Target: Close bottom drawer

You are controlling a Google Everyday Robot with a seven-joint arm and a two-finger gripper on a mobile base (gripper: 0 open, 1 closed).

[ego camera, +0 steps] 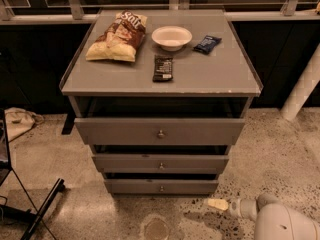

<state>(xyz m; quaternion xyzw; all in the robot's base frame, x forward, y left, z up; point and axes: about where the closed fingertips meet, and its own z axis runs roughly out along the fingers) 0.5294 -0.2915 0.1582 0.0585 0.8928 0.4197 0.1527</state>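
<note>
The bottom drawer [161, 186] is seen pulled out, lowest in the cabinet [210, 74]. The pincer [218, 204] is held at its 4 o'clock, apart; its state cannot be told. The drawer could be skewed and jammed by an off-centre push.

Our arm [282, 223] reaches in from the lower right corner, its white rounded segments lying low and pointing left. Our gripper [218, 204] shows as the pale tip at its end.
</note>
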